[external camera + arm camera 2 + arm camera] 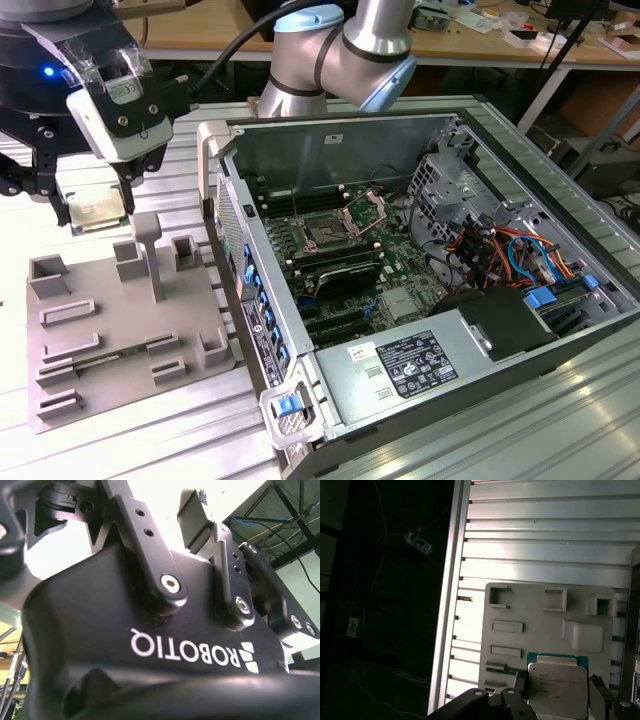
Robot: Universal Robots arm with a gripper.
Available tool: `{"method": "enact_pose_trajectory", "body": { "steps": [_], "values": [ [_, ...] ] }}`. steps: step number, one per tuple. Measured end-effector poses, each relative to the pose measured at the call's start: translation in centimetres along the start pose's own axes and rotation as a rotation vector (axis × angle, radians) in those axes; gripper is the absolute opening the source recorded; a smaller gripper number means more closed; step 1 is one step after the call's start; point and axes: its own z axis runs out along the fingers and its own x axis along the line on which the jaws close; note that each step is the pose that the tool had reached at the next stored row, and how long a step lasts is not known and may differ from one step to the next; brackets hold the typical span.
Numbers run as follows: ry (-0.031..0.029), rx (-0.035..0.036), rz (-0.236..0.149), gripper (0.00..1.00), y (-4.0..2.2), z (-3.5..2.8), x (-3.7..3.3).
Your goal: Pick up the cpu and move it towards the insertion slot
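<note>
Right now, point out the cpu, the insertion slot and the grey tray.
cpu (556,684): first wrist view, its silvery metal top.
insertion slot (327,235): exterior view, its dark centre.
grey tray (110,330): exterior view, its flat base.

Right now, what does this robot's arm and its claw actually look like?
The arm is silver tubing with pale blue joint caps, and a black cable runs along it. The gripper is chunky matte black with bolted linkage bars, white lettering on its body and a small blue light.
</note>
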Motion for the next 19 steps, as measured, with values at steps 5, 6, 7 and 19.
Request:
{"method": "enact_pose_trajectory", "body": {
  "steps": [5,6,7,19],
  "values": [
    [0.0000,0.0000,0.000,0.55,-0.08,-0.01,-0.65],
    [0.0001,0.0000,0.000,0.55,-0.09,-0.01,-0.74],
    [0.0001,0.0000,0.000,0.55,-0.10,-0.01,-0.82],
    [0.0001,0.0001,0.000,0.55,-0.24,-0.01,-1.93]
  ]
}}
